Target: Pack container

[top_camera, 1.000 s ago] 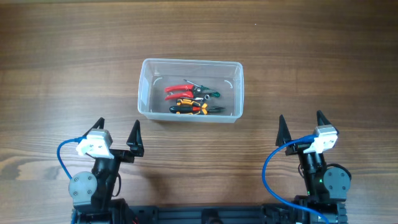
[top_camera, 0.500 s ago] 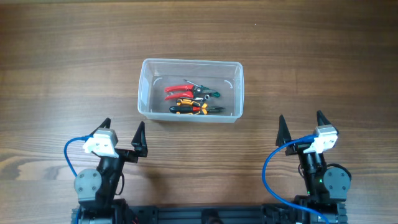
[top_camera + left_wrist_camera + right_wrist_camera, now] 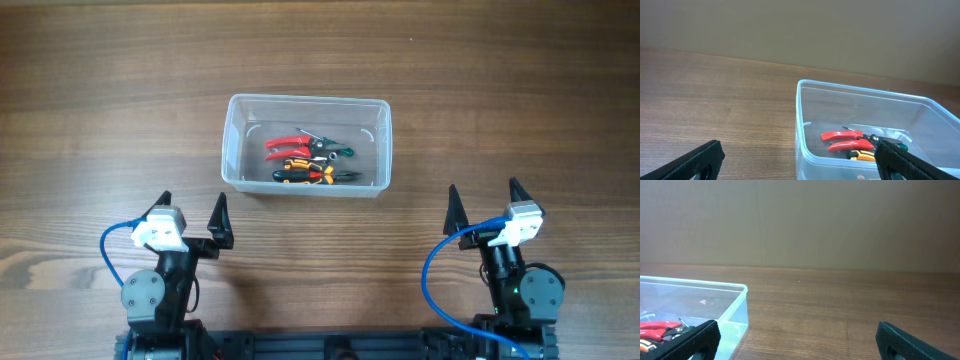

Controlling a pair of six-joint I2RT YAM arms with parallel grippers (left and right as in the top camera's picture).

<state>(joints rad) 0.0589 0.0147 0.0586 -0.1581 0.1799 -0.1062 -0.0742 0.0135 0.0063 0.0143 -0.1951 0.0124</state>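
The clear plastic container (image 3: 306, 107) stands at the table's middle; it also shows in the left wrist view (image 3: 805, 125) and the right wrist view (image 3: 737, 300). Inside lie red-handled pliers (image 3: 283, 147), a yellow-and-black tool (image 3: 300, 173) and a green-handled tool (image 3: 338, 152). The red pliers also show in the left wrist view (image 3: 842, 141). My left gripper (image 3: 190, 210) is open and empty, near the front edge, below the container's left end. My right gripper (image 3: 484, 199) is open and empty at the front right, apart from the container.
The wooden table (image 3: 500, 90) spreads around the container. A plain beige wall (image 3: 800, 220) stands behind the table's far edge. Blue cables (image 3: 435, 275) loop beside both arm bases.
My left gripper shifted right between one second and half a second ago, then slightly back left. The right arm, container and tools have not moved.
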